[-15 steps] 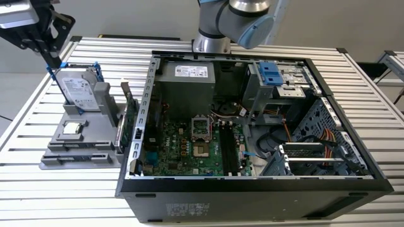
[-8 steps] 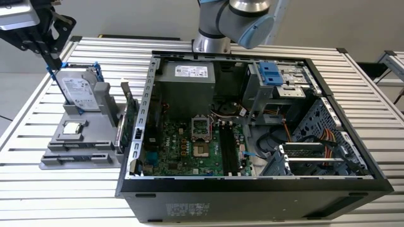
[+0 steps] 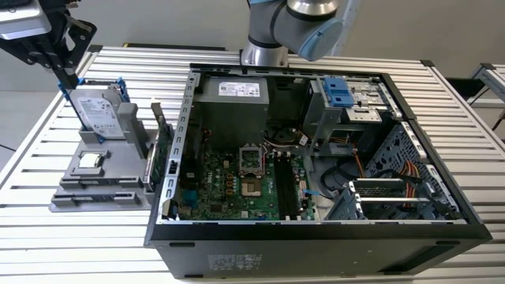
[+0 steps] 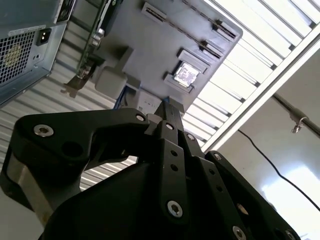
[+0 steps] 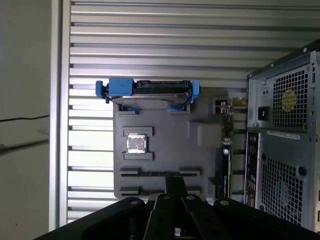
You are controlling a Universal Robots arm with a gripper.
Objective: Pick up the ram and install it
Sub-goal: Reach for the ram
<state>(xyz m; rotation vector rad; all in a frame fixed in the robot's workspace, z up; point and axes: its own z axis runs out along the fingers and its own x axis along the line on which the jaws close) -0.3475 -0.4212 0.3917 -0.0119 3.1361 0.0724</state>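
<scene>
My gripper [image 3: 70, 83] hangs at the exterior view's left, above the far end of a grey parts holder [image 3: 73, 204] and beside its upright hard drive [image 3: 99, 115]. The fingers are pressed together and I see nothing between them. In both wrist views the gripper [image 5: 175, 181] [image 4: 170, 107] points down over the holder [image 5: 170, 125]. A thin dark strip lies in the holder's long slot [image 5: 160, 173]; I cannot tell whether it is the ram. The long black memory slots [image 3: 285, 186] sit on the motherboard inside the open case.
The open computer case [image 3: 316, 232] fills the middle of the slatted table. In the holder, a blue-framed hard drive [image 5: 150, 90] stands by a silver processor chip [image 5: 136, 143] [image 3: 92, 159]. A green expansion card [image 3: 162, 148] stands between holder and case. The arm's base [image 3: 264, 53] rises behind the case.
</scene>
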